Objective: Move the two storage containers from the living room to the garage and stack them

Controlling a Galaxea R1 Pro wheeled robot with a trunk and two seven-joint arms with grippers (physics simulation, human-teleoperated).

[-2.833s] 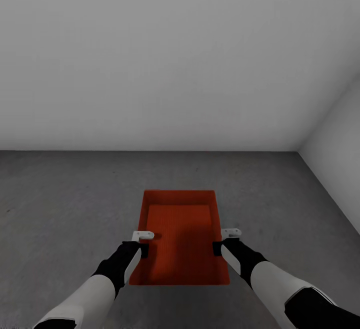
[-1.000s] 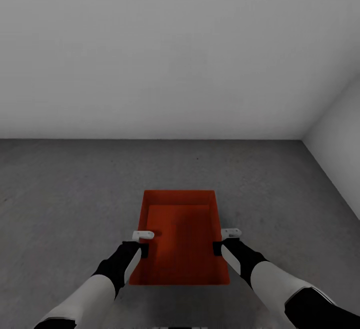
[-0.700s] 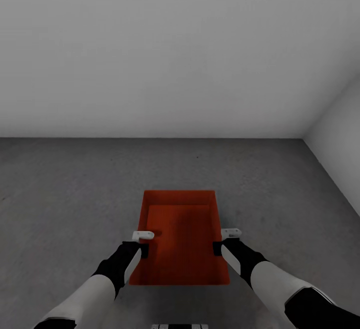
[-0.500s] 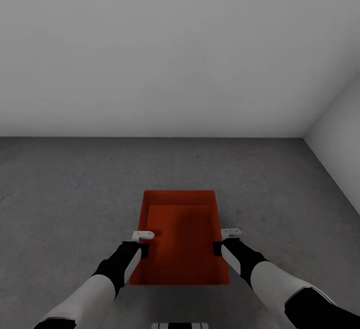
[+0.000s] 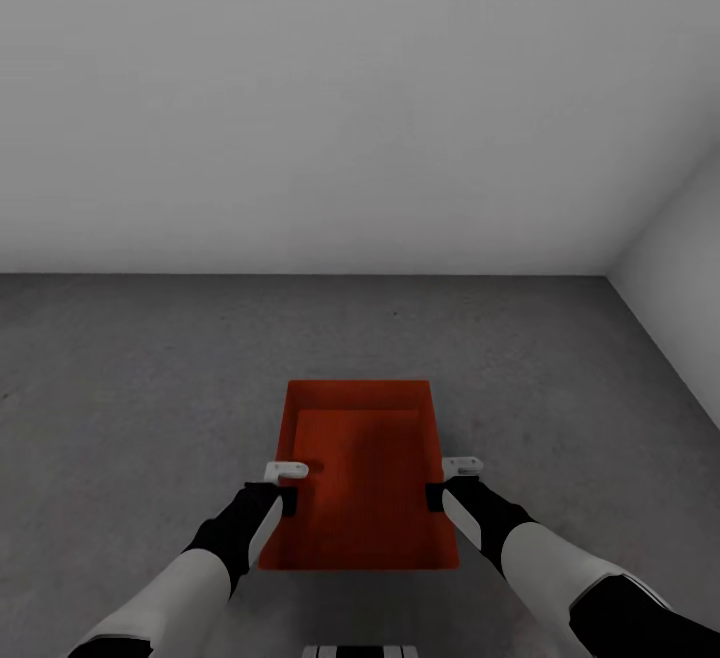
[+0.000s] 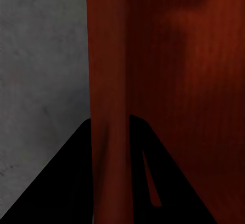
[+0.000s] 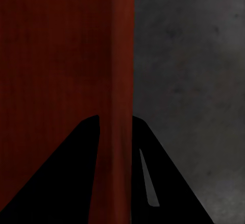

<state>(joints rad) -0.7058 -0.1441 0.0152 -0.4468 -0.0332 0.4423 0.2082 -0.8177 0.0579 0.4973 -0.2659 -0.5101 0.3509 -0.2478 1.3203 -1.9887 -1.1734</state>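
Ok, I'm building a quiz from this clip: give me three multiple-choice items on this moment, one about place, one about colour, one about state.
1. Where is the bin?
A. between the two grippers
B. against the right wall
C. on a shelf

2. What colour is the floor?
A. light wood
B. dark grey
C. white

3. How does the left gripper stand?
A. open, apart from the bin
B. shut on the bin's side wall
C. shut on a cloth

Answers:
1 A: the left gripper and the right gripper flank it.
2 B: mottled grey under white walls.
3 B: the left wrist view shows a finger on each side of the wall.
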